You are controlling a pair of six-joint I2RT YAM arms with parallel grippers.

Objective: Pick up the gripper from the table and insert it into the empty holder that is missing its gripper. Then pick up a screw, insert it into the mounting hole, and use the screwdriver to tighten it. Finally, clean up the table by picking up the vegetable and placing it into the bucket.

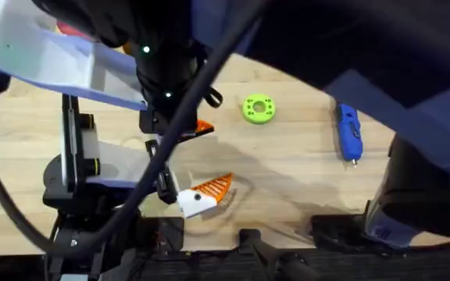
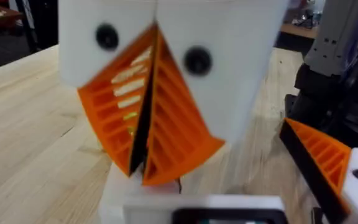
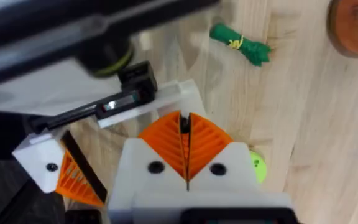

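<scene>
While the dark right arm fills the upper left of your overhead view, your left gripper point(image 2: 145, 165) shows its two orange ribbed pads point(image 2: 179, 124) spread wide apart, holding nothing. Your right gripper point(image 3: 186, 152) has its orange pads closed against each other with nothing between them. Low in the overhead frame's centre sits one white finger of your left gripper with its orange ribbed pad point(image 1: 213, 186). The blue pen-shaped electric screwdriver point(image 1: 349, 133) lies at the right on the pale wooden table point(image 1: 287, 172), with the lime-green round disc with holes point(image 1: 258, 108) at upper centre. In the right wrist view, the dark-green leafy toy vegetable point(image 3: 240, 43) lies near the orange-brown round bucket point(image 3: 353, 28).
</scene>
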